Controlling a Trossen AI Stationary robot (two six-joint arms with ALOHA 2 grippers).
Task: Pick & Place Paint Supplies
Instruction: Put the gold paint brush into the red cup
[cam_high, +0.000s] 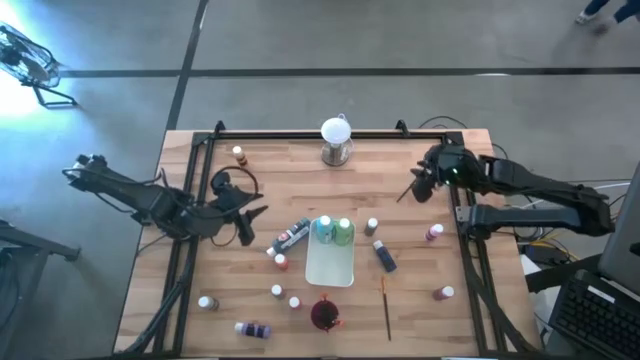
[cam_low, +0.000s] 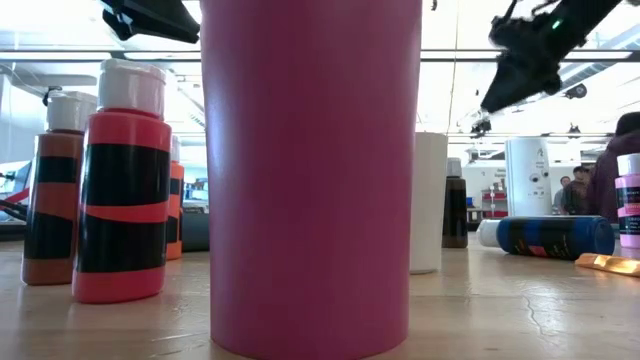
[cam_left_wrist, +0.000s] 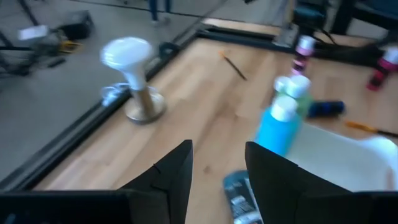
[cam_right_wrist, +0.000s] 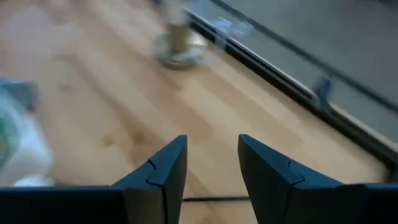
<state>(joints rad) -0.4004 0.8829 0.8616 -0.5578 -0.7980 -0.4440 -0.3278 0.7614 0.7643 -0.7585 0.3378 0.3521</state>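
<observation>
The paint bottles lie scattered over the wooden table. A teal bottle (cam_high: 323, 230) and a green bottle (cam_high: 345, 232) stand at the far end of the white tray (cam_high: 330, 268). A dark bottle (cam_left_wrist: 239, 198) lies on its side to the tray's left. A thin brush (cam_high: 405, 190) lies far right, and an orange-handled brush (cam_high: 386, 305) lies near right. My left gripper (cam_high: 248, 218) hangs open above the table left of the tray, nothing between its fingers (cam_left_wrist: 177, 180). My right gripper (cam_high: 424, 186) hangs open over the far right, high above the thin brush (cam_right_wrist: 214, 199).
A white globe on a metal base (cam_high: 337, 140) stands at the far middle. A dark red cup (cam_high: 325, 315) stands at the near edge, filling the low view. Loose bottles include a dark blue one (cam_high: 384, 256), a red one (cam_high: 281, 262) and a purple one (cam_high: 255, 328).
</observation>
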